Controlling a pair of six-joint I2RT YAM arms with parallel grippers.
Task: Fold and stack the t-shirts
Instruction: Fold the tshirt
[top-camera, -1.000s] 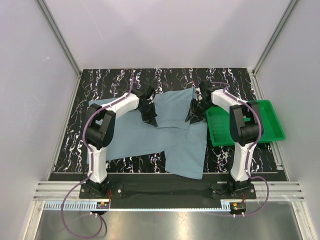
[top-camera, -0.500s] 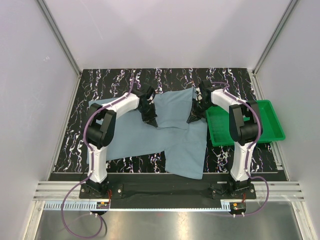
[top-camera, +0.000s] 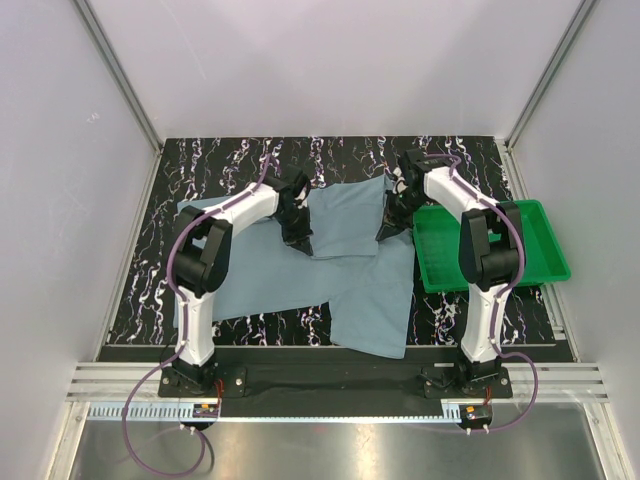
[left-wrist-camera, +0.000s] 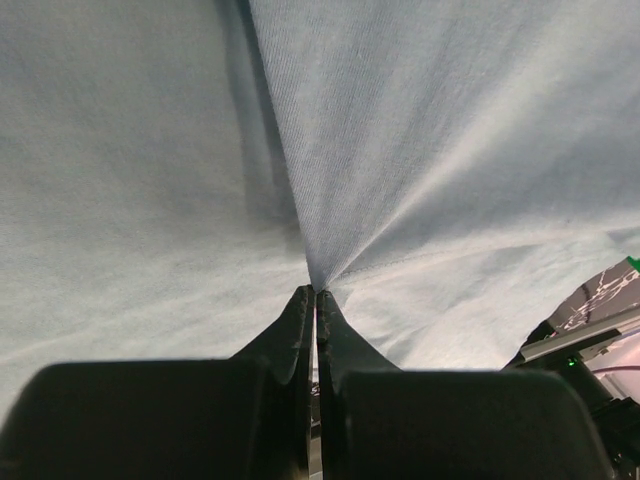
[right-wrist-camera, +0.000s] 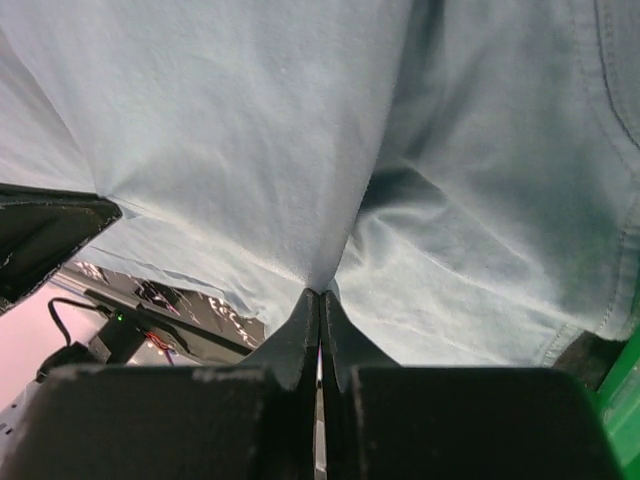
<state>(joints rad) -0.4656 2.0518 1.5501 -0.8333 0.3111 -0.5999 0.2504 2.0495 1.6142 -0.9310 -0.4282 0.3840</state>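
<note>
Fingers pinch t-shirt; tray by R arm.

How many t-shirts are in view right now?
1. The t-shirt lies across the middle of the table, left of the tray, pinched by the left gripper and the right gripper. Its folds could hide another underneath.

Overhead I get even, soft white light and a sharp picture; the pale walls read bright; the left arm and right arm throw only faint shadows on the t-shirt; both wrist views are dimmer, the weave crisp, with dark shadows beside the pinched folds.
</note>
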